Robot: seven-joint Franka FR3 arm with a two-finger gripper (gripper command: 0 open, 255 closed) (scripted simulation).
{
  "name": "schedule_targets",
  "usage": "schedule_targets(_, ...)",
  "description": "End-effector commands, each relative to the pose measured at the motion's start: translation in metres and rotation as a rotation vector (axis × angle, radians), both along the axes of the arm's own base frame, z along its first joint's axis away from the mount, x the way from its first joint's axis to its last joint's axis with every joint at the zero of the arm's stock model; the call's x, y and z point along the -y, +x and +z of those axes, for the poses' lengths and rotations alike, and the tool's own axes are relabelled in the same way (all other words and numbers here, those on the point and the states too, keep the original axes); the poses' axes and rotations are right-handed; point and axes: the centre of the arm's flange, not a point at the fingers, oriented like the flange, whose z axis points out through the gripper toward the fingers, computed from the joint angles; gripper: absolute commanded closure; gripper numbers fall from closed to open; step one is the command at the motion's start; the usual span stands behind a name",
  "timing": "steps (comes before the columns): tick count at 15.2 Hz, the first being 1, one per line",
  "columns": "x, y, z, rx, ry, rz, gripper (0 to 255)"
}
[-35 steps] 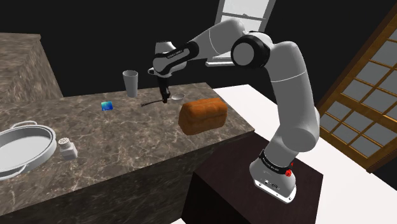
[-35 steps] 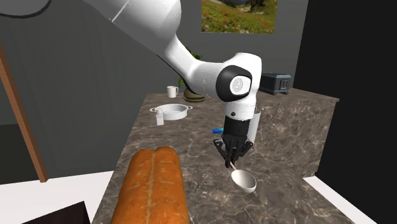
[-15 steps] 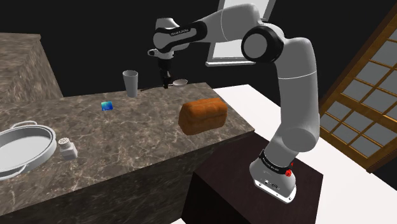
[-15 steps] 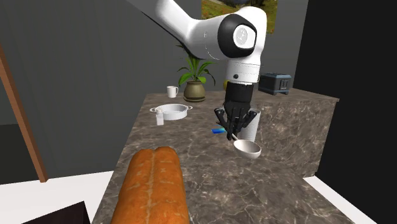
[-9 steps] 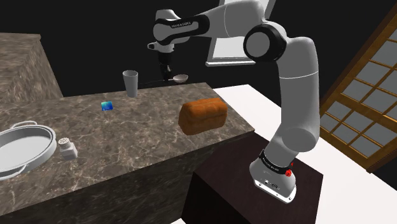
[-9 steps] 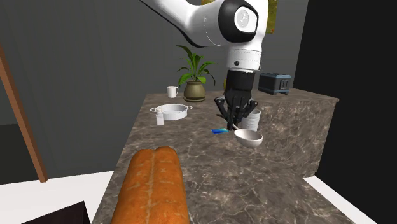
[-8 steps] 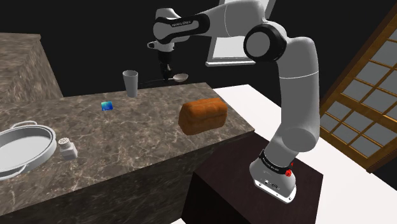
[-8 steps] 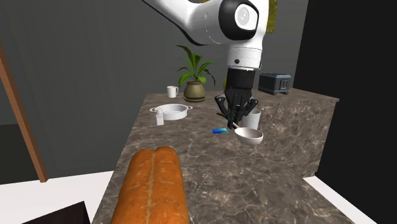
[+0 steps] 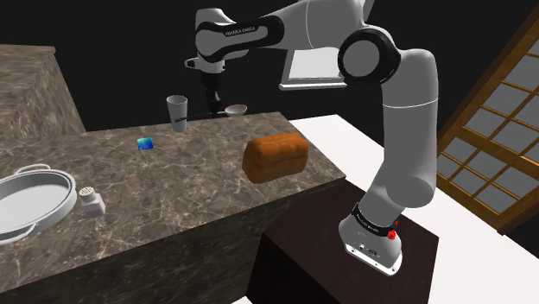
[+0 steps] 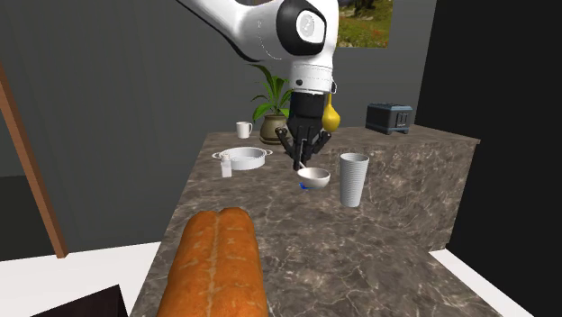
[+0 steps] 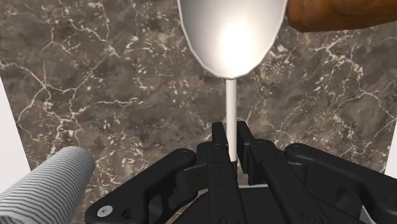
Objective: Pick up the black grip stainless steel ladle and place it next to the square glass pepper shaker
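Wrist view: ladle (image 11: 230, 44) (aloft) between fingers (image 11: 219, 135).

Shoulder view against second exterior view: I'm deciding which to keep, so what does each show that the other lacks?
The shoulder view adds a lattice door and a window. The second exterior view adds a potted plant, a toaster, a mug and a wall picture. Shared: the gripper shut on the ladle, the bread loaf, ribbed cup, shaker and pan.

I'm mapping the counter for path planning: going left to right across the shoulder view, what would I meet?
White two-handled pan → white shaker → small blue object → ribbed cup → ladle held in the tool → bread loaf
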Motion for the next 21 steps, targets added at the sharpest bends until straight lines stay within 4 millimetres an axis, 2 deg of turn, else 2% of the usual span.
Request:
schedule_targets(1,-0.023,-0.01,0.0,0.0,0.0,-0.001,255)
schedule_targets(17,-0.22,-0.078,0.0,0.0,0.0,-0.001,255)
schedule_targets(21,-0.22,-0.078,-0.021,0.0,0.0,-0.001,255)
